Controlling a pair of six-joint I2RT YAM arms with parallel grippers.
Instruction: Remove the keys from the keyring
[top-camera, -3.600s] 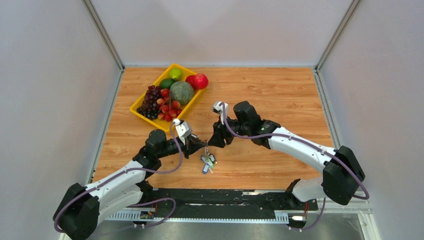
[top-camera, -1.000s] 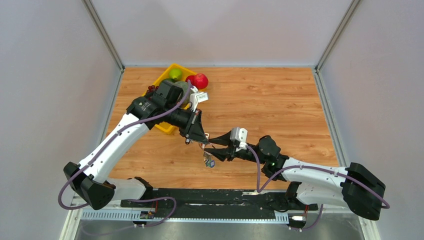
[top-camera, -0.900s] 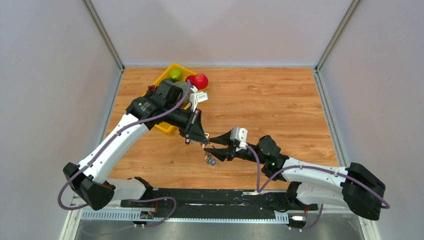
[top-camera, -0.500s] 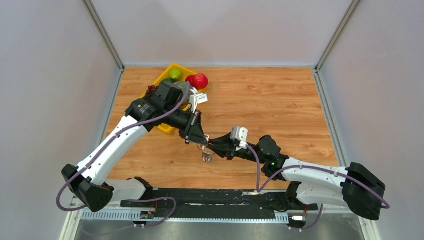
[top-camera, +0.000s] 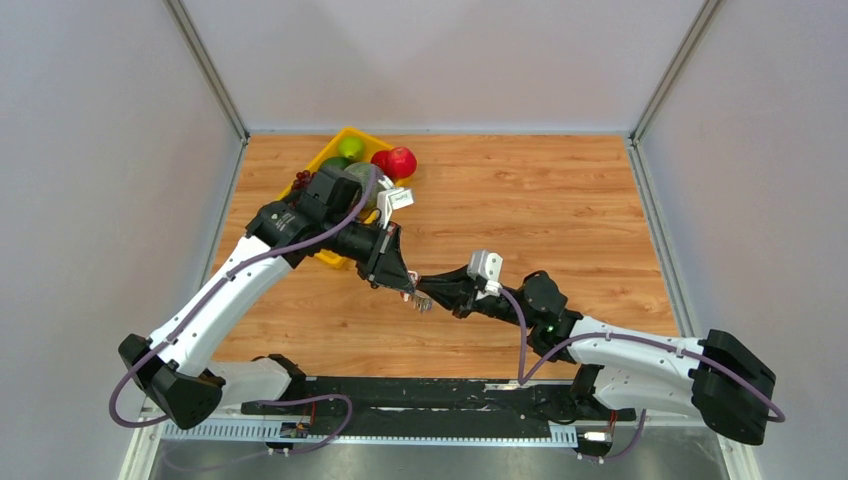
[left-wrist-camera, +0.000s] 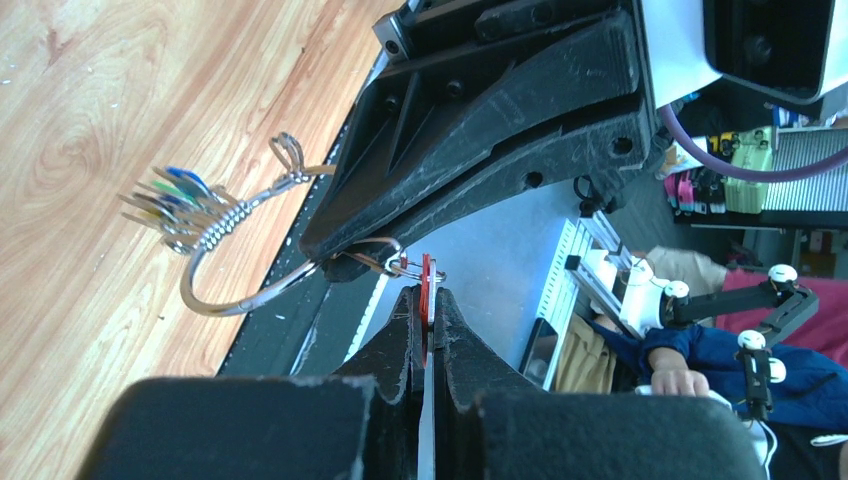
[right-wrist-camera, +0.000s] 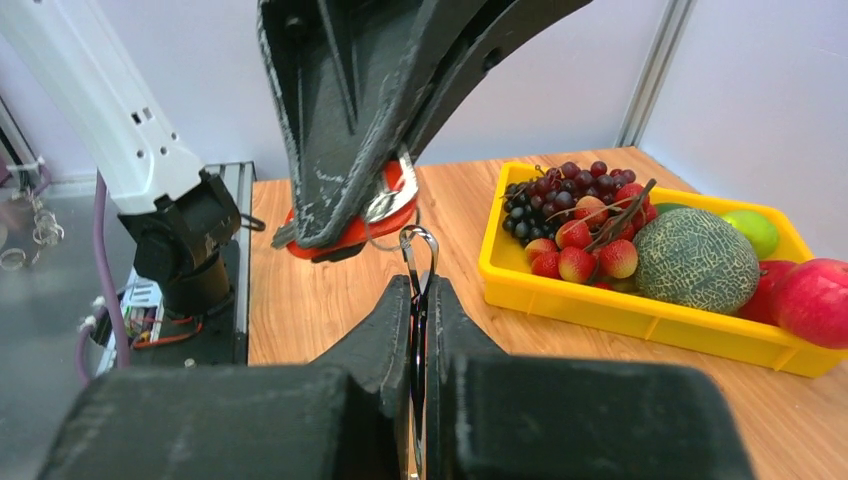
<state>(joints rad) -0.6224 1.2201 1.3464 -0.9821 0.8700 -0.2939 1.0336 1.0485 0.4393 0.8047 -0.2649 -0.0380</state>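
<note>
My left gripper (top-camera: 403, 283) and right gripper (top-camera: 422, 291) meet tip to tip above the table's middle, with the keys (top-camera: 421, 302) hanging between them. In the left wrist view my left gripper (left-wrist-camera: 427, 300) is shut on a red tag (left-wrist-camera: 427, 278) with a silver key. The keyring (left-wrist-camera: 238, 305) curves from the right gripper's tip to the bunch of keys (left-wrist-camera: 175, 205) with blue and green tags. In the right wrist view my right gripper (right-wrist-camera: 420, 290) is shut on the thin keyring (right-wrist-camera: 418, 250), below the left fingers and the red tag (right-wrist-camera: 350, 236).
A yellow fruit tray (top-camera: 362, 134) with grapes, a melon (right-wrist-camera: 695, 265) and a red apple (top-camera: 401, 161) stands at the back left, partly behind my left arm. Its wall (right-wrist-camera: 640, 315) lies left of my right gripper. Grey walls enclose the wooden table.
My right gripper was open beside the hanging keys a second ago. It has moved up to the left gripper's tip and shut on the keyring. The bunch has risen.
</note>
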